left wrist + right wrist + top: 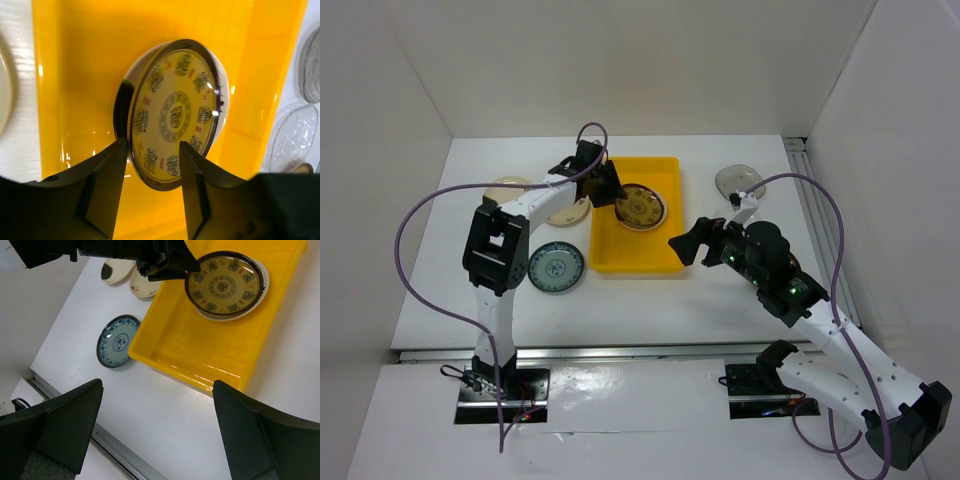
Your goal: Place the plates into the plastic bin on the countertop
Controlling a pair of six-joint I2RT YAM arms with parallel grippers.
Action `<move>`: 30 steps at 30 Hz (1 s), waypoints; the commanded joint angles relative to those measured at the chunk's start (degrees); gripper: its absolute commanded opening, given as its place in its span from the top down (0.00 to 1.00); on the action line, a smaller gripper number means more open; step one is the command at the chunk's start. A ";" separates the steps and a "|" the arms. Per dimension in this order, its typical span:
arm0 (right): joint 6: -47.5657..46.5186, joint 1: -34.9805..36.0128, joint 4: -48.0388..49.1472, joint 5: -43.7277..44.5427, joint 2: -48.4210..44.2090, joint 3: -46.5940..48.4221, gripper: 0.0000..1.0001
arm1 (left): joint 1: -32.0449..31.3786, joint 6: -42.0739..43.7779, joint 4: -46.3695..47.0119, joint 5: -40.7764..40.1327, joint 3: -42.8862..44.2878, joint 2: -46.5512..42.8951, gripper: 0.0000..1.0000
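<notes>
Plates in the bin number two as far as I can see. The brown-gold plate (640, 207) lies face up in the yellow plastic bin (635, 250), toward its far end. It's stacked on a pale plate (226, 85) whose rim peeks out underneath. The left end effector (152, 145) hangs right at the brown-gold one's near rim with its fingers partly apart. The plate looks like it's tilted rather than pinched, so I'd say nothing is gripped, though I can't tell if a finger brushes the rim. Out on the white tabletop (650, 305) there's plenty left. A blue-green plate (556, 267) sits just off the bin's near-left corner. A cream plate with a dark blotch (117, 271) and a second cream plate (145, 287) are beside the bin's far-left side. A clear glass plate (295, 135) and a grey plate (312, 55) are over on the right. The right end effector (157, 390) is spread wide with nothing in it, hovering by the bin's near-right corner. So I reckon this is maybe a quarter done, with at least five plates to go.
</notes>
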 commanded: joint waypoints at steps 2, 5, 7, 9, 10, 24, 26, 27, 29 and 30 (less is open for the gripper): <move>-0.48 -0.38 -0.77 0.15 -0.04 -0.01 0.02 | -1.48 1.81 1.56 2.02 1.61 -6.86 0.38; -0.48 -0.38 -0.24 0.15 -0.04 -0.54 0.01 | -2.09 2.34 2.08 2.73 1.00 -10.20 0.24; -0.48 -0.38 -0.24 0.15 -0.04 -0.54 0.00 | -2.10 2.34 2.09 2.04 -1.19 -15.03 0.06; -0.48 -0.38 -0.24 0.15 -0.04 -0.54 0.00 | -2.10 1.73 2.09 1.07 -3.92 -18.81 0.00; -1.01 -0.38 -0.24 0.67 -0.04 -0.54 0.00 | -2.10 1.72 2.09 -0.33 -7.32 -22.66 0.00; -5.14 -1.44 0.37 -5.56 0.49 -1.59 0.00 | 11.43 -20.77 -11.17 -19.59 -54.37 -57.67 0.00; -5.67 -1.44 0.37 -6.26 0.49 -1.59 0.00 | 11.44 -23.23 -11.18 -18.81 -57.00 -57.68 0.00; -5.67 -1.44 0.98 -6.26 0.49 -1.59 0.00 | 11.44 -23.93 -11.18 -18.19 -57.89 -57.68 0.00; -5.67 -1.44 0.99 -6.87 1.02 -1.59 0.00 | 10.82 -25.61 -10.31 -18.19 -61.12 -58.29 0.00; -5.67 -1.44 1.51 -6.88 1.63 -1.59 0.00 | 10.12 -26.31 -9.26 -17.49 -62.19 -58.29 0.00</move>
